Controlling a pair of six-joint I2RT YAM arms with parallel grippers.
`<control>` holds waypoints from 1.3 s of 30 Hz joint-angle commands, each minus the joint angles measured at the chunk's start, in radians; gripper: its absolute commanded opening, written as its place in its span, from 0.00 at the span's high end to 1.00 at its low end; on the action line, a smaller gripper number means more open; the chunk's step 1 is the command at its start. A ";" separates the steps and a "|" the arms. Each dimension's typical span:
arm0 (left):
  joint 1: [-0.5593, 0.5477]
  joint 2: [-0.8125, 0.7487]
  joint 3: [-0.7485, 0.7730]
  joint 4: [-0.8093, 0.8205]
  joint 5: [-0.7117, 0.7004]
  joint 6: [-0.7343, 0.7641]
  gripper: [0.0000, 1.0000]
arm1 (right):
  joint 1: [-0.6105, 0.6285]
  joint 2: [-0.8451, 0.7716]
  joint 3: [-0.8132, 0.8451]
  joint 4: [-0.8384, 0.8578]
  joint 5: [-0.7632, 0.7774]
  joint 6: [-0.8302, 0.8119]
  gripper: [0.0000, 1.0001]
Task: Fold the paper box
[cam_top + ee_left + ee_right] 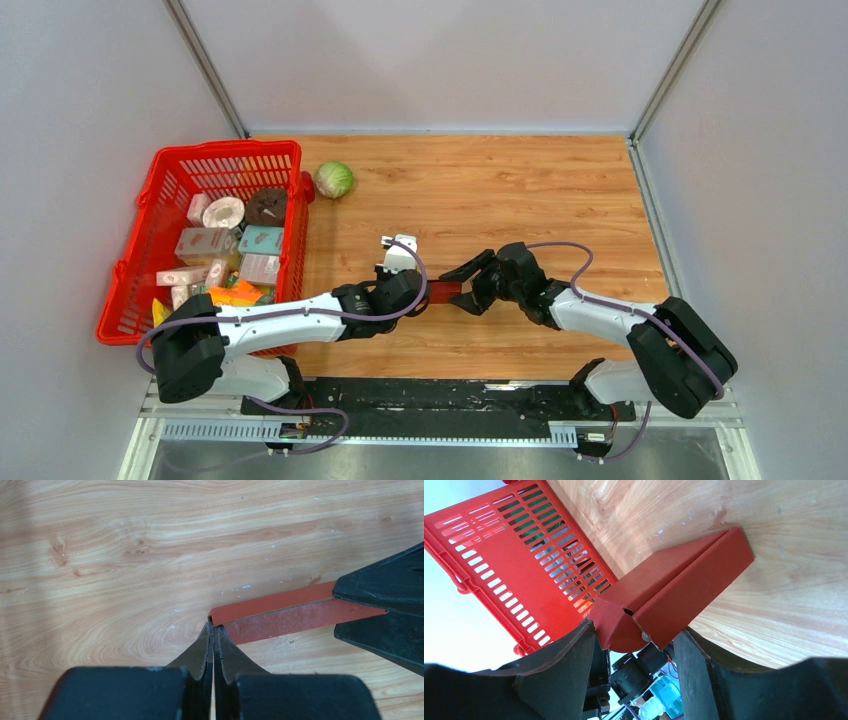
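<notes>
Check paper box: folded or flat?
Partly folded: paper box panels bent over, meeting along a seam, not spread flat; left pincer and right pincer grip its ends.

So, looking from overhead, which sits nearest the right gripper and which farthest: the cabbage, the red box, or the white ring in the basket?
1. Box: between the fingers of the right gripper, on its left side.
2. Cabbage: on the table, farther back and to the left.
3. White ring: inside the basket, farthest left.
</notes>
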 commanded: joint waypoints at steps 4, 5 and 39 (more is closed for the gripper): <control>-0.013 0.013 0.025 -0.053 0.000 -0.006 1.00 | -0.010 0.052 -0.030 0.145 -0.035 0.031 0.44; -0.013 0.011 0.025 -0.053 0.001 -0.004 1.00 | -0.013 0.057 -0.032 0.153 -0.037 0.031 0.45; 0.195 -0.102 0.112 -0.034 0.461 0.114 0.91 | -0.085 0.175 -0.093 0.319 -0.109 -0.058 0.68</control>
